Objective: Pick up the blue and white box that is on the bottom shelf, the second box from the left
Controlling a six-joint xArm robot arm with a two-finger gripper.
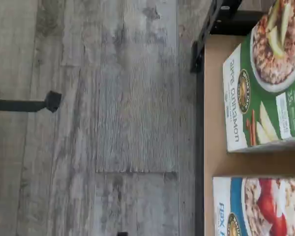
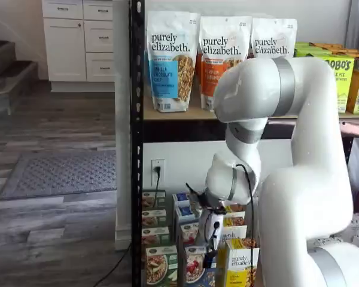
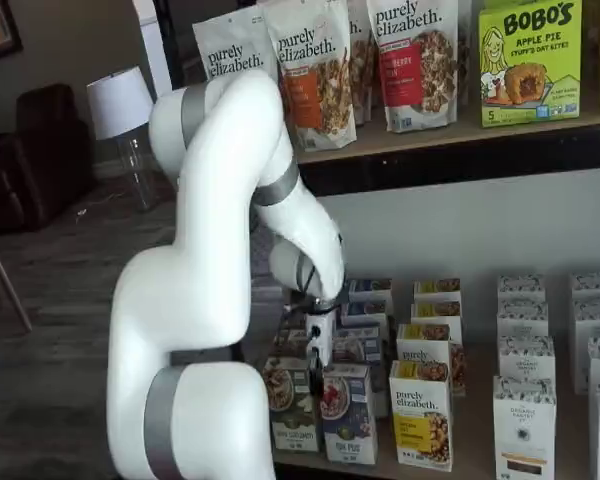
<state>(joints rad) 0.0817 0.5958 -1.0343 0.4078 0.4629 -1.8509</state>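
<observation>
The blue and white box (image 3: pixel 346 412) stands upright at the front of the bottom shelf (image 3: pixel 477 447), with a picture of a bowl with red berries. It also shows in a shelf view (image 2: pixel 194 263) and at the edge of the wrist view (image 1: pixel 258 209). My gripper (image 3: pixel 317 385) hangs with its white body and black fingers just at the box's upper left corner, between it and the green-and-white carton (image 3: pixel 288 402). It also shows in a shelf view (image 2: pixel 209 256) in front of the box. The fingers are seen side-on, so no gap can be judged. Nothing is held.
A yellow-and-white carton (image 3: pixel 422 415) stands right of the blue box. More cartons stand in rows behind. The green carton (image 1: pixel 265 78) lies near the shelf's front edge by the black post (image 2: pixel 136 143). Granola bags (image 2: pixel 170 60) fill the upper shelf. Grey wood floor (image 1: pixel 113 98) lies in front.
</observation>
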